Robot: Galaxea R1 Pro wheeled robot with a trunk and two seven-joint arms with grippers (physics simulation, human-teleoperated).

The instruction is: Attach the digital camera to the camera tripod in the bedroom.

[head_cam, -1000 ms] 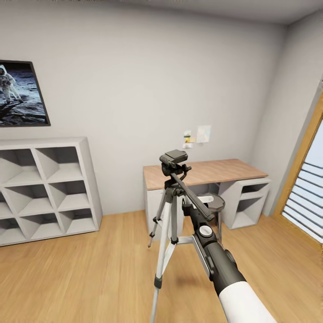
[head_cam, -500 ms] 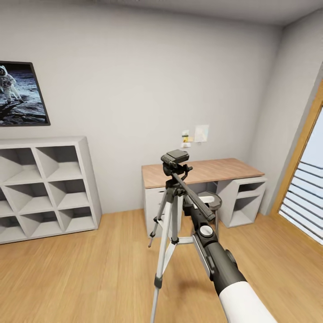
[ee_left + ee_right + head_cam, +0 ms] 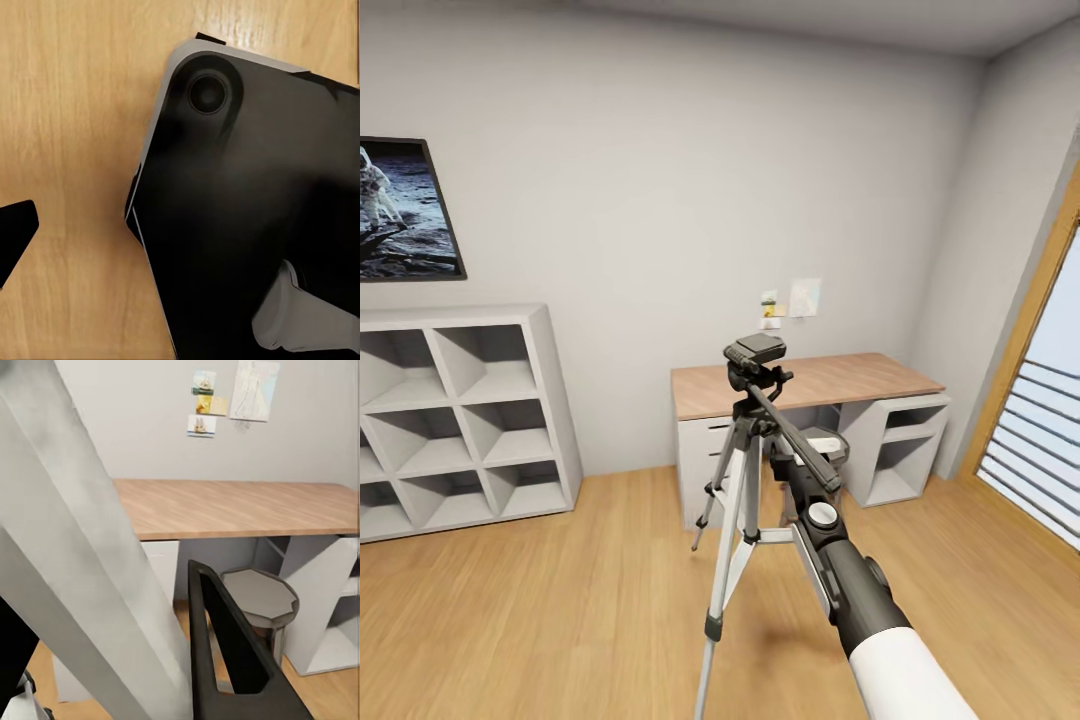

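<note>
Nearest the head camera, the robot's right arm [image 3: 860, 600] reaches forward from the lower edge, white sleeve giving way to a dark grey forearm. Its right gripper [image 3: 788, 462] sits behind the pan handle [image 3: 792, 440] of the camera tripod [image 3: 745, 480], probably brought there to steady or hold the stand. The handle hides the fingertips, so whether they are spread or pressed together cannot be told. In the right wrist view, one dark finger [image 3: 232, 660] points upward beside a broad silver tripod leg [image 3: 82, 577], which blocks much of that picture; the other finger is not clearly made out.

The tripod stands on the light wood plank floor [image 3: 560, 600], legs spread, its dark grey head [image 3: 753, 352] topmost. The flat block on that head may be the mounting plate or the digital camera itself; no lens or red button can be seen, so it is unclear.

The left wrist view looks straight down on a large black, rounded panel [image 3: 247, 210] over the floor, likely part of the robot's own body, with one dark fingertip [image 3: 15, 232] cut off at the edge. The left fingers' spacing cannot be judged.

Behind the tripod, a small grey stool [image 3: 259, 596] is tucked by the wood-topped white desk [image 3: 840, 380]. Paper notes [image 3: 790, 300] are pinned on the grey wall above. Farther left stand white cube shelves [image 3: 460, 420] and an astronaut poster [image 3: 400, 210], cut off by the frame; a wood-framed window [image 3: 1040, 400] lies to the right.
</note>
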